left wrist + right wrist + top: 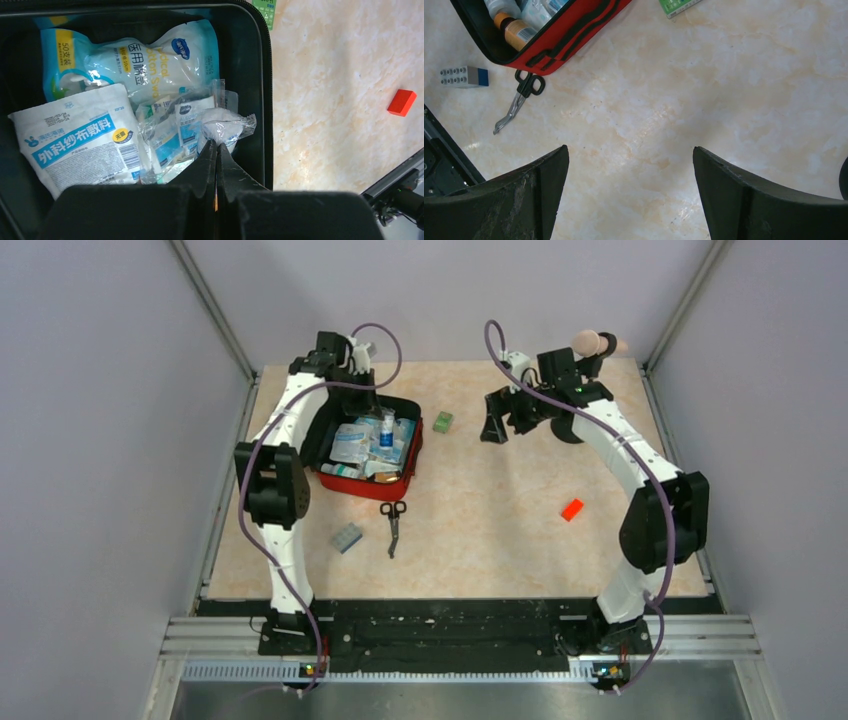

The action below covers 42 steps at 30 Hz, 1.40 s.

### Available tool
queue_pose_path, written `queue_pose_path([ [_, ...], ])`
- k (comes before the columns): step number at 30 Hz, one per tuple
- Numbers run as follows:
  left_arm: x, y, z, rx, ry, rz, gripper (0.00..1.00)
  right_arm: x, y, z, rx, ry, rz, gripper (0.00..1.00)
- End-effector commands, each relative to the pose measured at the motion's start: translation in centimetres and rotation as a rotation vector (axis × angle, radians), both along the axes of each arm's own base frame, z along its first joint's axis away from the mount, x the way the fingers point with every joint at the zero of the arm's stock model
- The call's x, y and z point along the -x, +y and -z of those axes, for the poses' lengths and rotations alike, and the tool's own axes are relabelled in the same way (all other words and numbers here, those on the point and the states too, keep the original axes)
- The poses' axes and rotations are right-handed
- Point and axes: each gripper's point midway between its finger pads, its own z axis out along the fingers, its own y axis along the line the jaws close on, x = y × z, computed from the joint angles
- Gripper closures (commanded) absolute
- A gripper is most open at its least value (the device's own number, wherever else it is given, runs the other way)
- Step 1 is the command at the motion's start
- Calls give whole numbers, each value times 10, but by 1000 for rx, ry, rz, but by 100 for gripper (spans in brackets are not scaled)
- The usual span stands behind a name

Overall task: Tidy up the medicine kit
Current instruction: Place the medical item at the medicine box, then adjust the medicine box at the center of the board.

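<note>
The medicine kit (372, 486) is a red pouch lying open at the table's left, its black lining (262, 100) and red side (569, 37) both showing. Inside lie a cotton swab bag (140, 55), a white gauze packet (80, 140) and small sachets. My left gripper (362, 380) hangs over the kit's far end, shut (216, 142), with a clear-wrapped white-and-blue tube hanging from its tips. My right gripper (505, 423) stands open (630, 150) over bare table right of the kit.
Scissors (393, 523) and a grey-blue toy brick (346, 537) lie in front of the kit. A green box (443, 421) sits by its right side. A small orange-red block (572, 509) lies at the right. A beige roll (588, 341) shows at the back right.
</note>
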Motion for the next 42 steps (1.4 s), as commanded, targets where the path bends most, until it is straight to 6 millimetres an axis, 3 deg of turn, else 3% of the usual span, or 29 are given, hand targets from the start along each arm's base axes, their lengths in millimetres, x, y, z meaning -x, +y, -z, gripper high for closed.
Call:
queue_pose_path([
  [1, -8, -8, 8, 57, 17, -16, 100, -7, 13, -2, -17, -18, -27, 8],
  [10, -2, -16, 37, 100, 126, -25, 99, -10, 40, 4, -18, -8, -75, 8],
  [11, -1, -18, 39, 107, 132, -22, 94, -10, 41, 5, -17, -4, -78, 8],
  [13, 0, -19, 36, 118, 130, -9, 74, -10, 44, 8, -15, 2, -81, 8],
  [15, -5, -13, 24, 92, 86, -7, 60, -11, 49, 12, -18, 11, -85, 8],
  [20, -17, 26, -32, 26, -75, -70, 51, -14, 76, 21, -27, 27, -108, 9],
  [24, -3, 69, -71, -55, -164, -165, 43, -25, 102, 32, -24, 26, -141, 8],
  [25, 2, 80, -78, -86, -178, -200, 36, -29, 109, 34, -29, 29, -145, 8],
  [26, 10, 90, -81, -121, -180, -235, 22, -32, 118, 37, -34, 31, -152, 8],
  [27, 16, 112, -83, -155, -174, -298, 4, -35, 126, 40, -37, 32, -162, 8],
  [28, 24, 123, -85, -176, -169, -328, 2, -37, 135, 41, -42, 28, -175, 7],
  [31, 50, 147, -84, -242, -132, -419, 1, -42, 159, 47, -62, 33, -197, 6],
  [34, 69, 169, -71, -296, -96, -521, 1, -44, 179, 55, -69, 35, -213, 4],
  [37, 83, 193, -55, -324, -55, -635, 1, -45, 186, 71, -72, 79, -178, 3],
  [40, 92, 204, -43, -194, 2, -679, 2, -45, 185, 81, -61, 97, -163, 9],
  [42, 93, 208, -38, -76, 30, -694, 7, -46, 181, 90, -40, 103, -147, 13],
])
